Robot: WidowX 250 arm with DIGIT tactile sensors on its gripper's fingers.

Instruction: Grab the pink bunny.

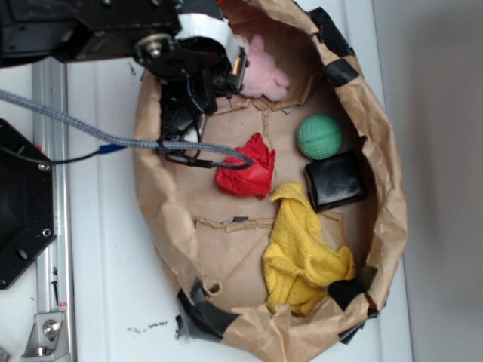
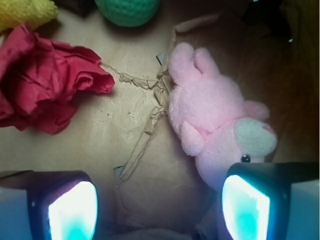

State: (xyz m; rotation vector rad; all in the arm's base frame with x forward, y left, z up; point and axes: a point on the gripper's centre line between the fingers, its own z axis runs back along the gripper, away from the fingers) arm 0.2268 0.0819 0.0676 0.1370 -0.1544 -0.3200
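- The step in hand looks like the approach: the gripper (image 2: 159, 200) hangs over the brown paper basin (image 1: 381, 226) with its jaws spread wide and nothing between them.
- In the wrist view the pink bunny (image 2: 210, 120) lies on its side on the paper floor, to the right of the gap between the jaws; its whitish muzzle and one dark eye sit just beside the right fingertip (image 2: 245, 205), which partly covers the head.
- In the exterior view the bunny sits at the far end of the basin, close to the paper wall, with the black gripper body just to its left.
- The bunny is off-centre, so the next move likely calls for a shift to the right until the body lies between the fingers, then a descent and a squeeze; the plush is soft and should give under the pads.
- The nearby paper wall may crowd the right finger during that shift.
- Count in the basin: one pink bunny, one red wad of cloth (image 1: 247, 167), one green ball (image 1: 319, 136), one black block (image 1: 337, 179), one yellow towel (image 1: 303, 253).
- The cloth wad lies well to the left of the bunny in the wrist view, clear of the grasp path.
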